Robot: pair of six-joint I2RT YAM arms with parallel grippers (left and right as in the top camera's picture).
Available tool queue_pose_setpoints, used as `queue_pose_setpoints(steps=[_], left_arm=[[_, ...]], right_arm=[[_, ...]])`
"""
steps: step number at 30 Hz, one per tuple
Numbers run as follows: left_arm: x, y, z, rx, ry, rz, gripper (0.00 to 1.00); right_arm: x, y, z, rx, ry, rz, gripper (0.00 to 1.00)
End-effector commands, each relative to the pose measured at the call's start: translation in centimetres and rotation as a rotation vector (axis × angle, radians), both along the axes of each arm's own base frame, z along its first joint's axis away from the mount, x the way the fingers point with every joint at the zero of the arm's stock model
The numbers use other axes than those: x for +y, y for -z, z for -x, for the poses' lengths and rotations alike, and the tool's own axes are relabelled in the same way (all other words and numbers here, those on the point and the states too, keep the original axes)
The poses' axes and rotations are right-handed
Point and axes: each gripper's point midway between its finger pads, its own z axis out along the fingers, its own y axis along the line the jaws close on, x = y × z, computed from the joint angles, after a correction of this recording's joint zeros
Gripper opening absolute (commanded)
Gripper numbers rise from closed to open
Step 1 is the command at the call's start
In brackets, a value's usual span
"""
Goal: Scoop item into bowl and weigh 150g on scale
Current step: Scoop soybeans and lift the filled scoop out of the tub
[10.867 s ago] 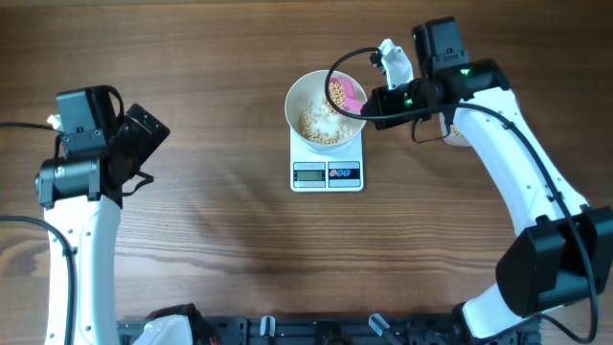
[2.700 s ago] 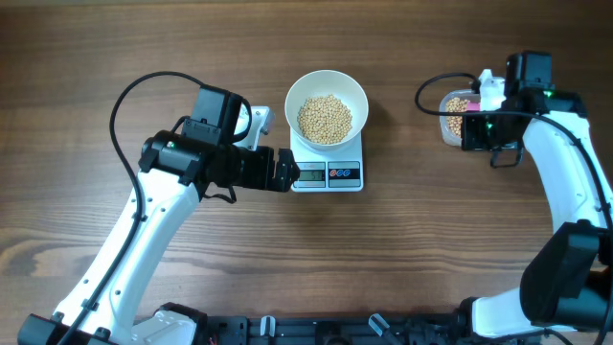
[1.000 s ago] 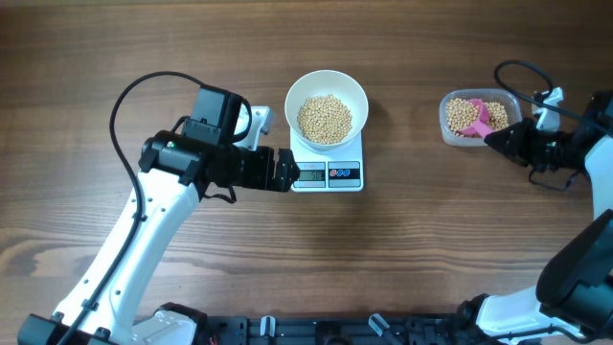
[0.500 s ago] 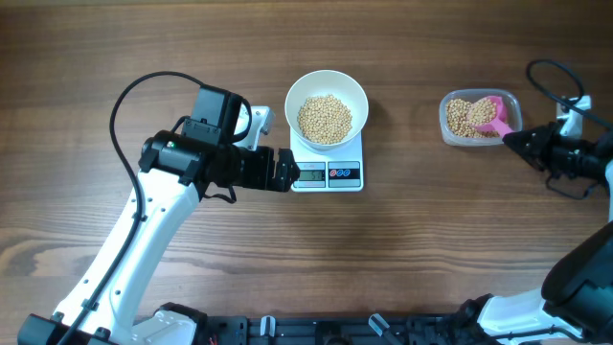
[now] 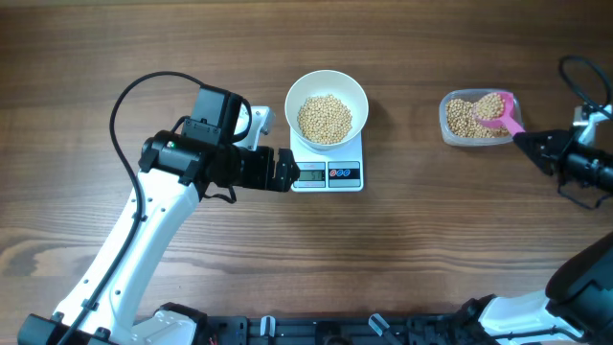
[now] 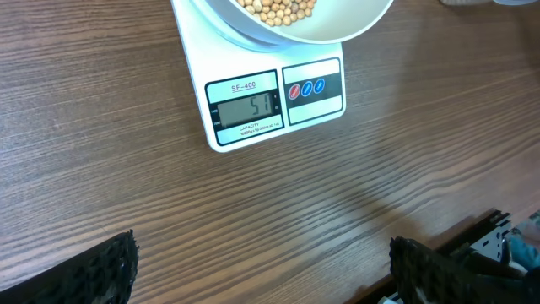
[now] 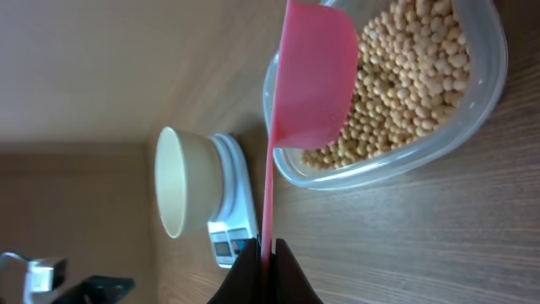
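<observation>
Small round tan-yellow beans (image 5: 327, 117) fill the round white bowl (image 5: 297, 94) on the flat white square scale (image 5: 327, 175), at 3 o'clock from the left tool (image 5: 283, 172), whose jaws stand wide just beside the scale. The right tool (image 5: 533, 146), at 4 o'clock of a clear plastic tub (image 5: 446, 134), pinches a pink plastic scoop (image 5: 498, 109) by its handle.

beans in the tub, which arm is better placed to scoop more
Right. The right gripper is shut on the pink scoop, already at the tub. The left gripper is open by the scale.
</observation>
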Motion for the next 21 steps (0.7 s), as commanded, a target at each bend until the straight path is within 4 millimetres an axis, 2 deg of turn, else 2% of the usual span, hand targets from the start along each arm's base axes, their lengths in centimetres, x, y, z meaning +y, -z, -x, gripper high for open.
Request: queue_pose_setpoints(steps=[1, 4, 10, 13, 16, 21], left_arm=[[-0.4, 0.1, 0.2, 0.009, 0.011, 0.013, 1.0], [-0.4, 0.1, 0.2, 0.009, 0.011, 0.013, 1.0], [-0.3, 0.1, 0.1, 0.009, 0.01, 0.013, 1.0], [-0.4, 0.1, 0.2, 0.009, 0.011, 0.013, 1.0], [-0.4, 0.1, 0.2, 0.009, 0.011, 0.013, 1.0], [-0.4, 0.1, 0.2, 0.009, 0.011, 0.013, 1.0]], right_arm=[[0.6, -2.3, -0.4, -0.127, -0.006, -0.148, 0.04], [1.0, -3.5, -0.5, -0.173, -0.013, -0.206, 0.04], [2.4, -7.3, -0.8, -0.317, -0.052, -0.381, 0.04], [3.6, -7.7, -1.0, -0.324, -0.088, -0.404, 0.04], [5.7, -7.7, -1.3, -0.306, -0.144, -0.418, 0.04], [11.0, -7.4, -1.6, -0.248, -0.288, -0.437, 0.04]])
